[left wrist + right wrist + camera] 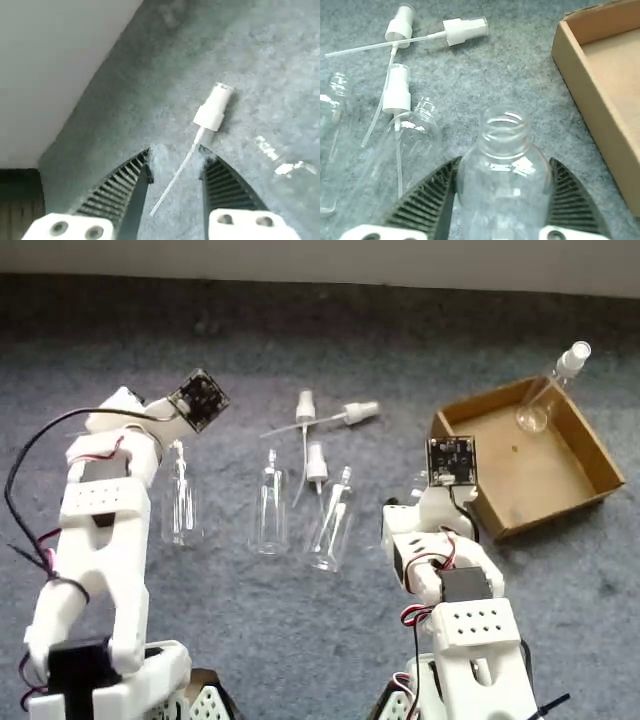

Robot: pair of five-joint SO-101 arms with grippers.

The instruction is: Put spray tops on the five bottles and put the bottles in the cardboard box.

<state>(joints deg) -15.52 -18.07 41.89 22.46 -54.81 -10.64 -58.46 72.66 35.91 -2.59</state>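
I'm gripping the open-necked bottle in the right gripper, clenched on its body, near the cardboard box; the left gripper is hanging released, jaws straddling the thin tube of a spray top; I'm judging it best to grasp the head, not the tube, then lower it straight into the neck.

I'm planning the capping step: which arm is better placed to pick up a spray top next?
Left. The left pincer, open, straddles the tube of a loose spray top on the carpet; the right pincer is busy, shut on an uncapped bottle.
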